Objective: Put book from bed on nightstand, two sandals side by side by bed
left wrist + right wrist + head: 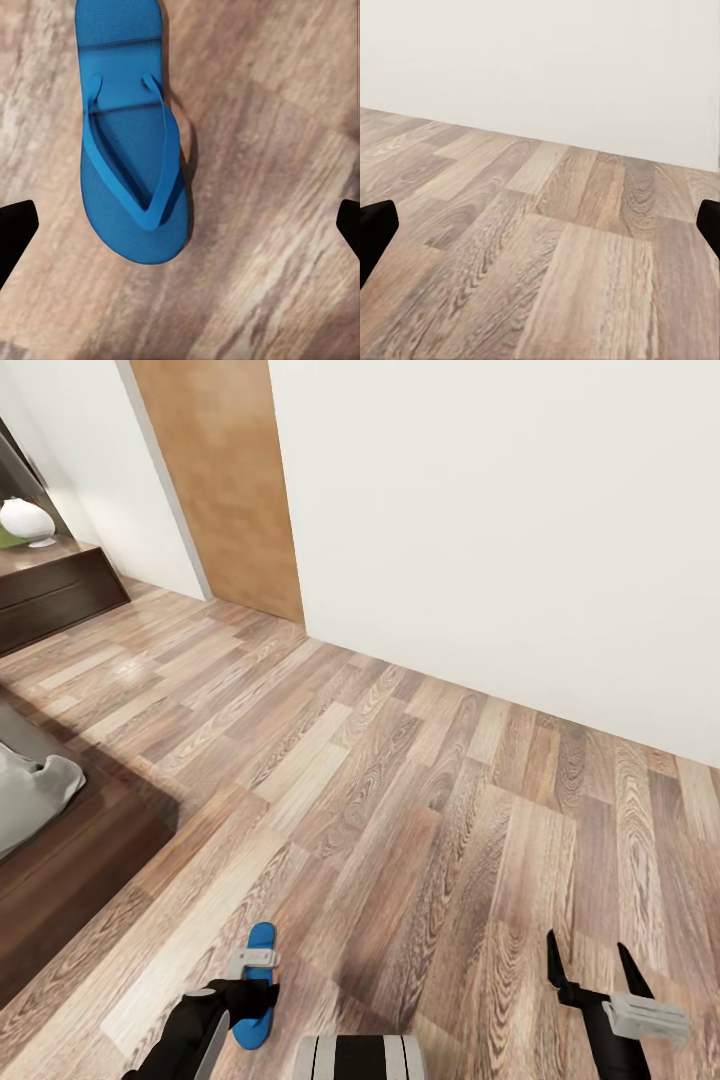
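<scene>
One blue sandal [131, 150], two tools

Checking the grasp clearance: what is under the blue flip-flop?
The bright blue flip-flop sandal lies flat on the light-brown wood-plank floor. The planks directly beneath its sole are covered.

White vase [26, 521] stands on a dark-brown stepped platform [55, 592] at far left of the head view, against the wall. Crumpled grey cloth [35, 792] lies at the left edge, draped over a dark wooden ledge.
</scene>
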You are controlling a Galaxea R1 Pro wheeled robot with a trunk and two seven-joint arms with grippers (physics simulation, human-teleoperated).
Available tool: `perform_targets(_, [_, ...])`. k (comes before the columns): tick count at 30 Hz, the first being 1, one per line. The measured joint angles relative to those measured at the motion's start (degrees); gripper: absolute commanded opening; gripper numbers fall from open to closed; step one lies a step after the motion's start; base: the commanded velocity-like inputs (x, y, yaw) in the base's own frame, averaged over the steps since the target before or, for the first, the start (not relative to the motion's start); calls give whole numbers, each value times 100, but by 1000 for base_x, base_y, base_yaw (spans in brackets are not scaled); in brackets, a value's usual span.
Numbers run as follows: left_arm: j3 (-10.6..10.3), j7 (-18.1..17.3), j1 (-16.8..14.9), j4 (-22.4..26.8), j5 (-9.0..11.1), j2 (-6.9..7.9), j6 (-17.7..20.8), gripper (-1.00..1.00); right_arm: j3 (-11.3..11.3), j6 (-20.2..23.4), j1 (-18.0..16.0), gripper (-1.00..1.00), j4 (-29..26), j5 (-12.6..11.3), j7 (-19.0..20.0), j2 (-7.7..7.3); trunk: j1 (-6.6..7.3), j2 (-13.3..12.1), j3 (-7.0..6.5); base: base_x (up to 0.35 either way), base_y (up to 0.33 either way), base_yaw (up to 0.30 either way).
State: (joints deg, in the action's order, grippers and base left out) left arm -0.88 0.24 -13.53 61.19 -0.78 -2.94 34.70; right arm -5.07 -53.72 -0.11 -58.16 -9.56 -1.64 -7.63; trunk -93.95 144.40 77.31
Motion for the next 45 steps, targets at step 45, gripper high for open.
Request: perform_targets(45, [-13, 6, 0, 0, -7, -13, 0, 100, -4, 772, -1693, 100, 691, 45, 8, 28, -42, 21, 355, 0, 0, 0])
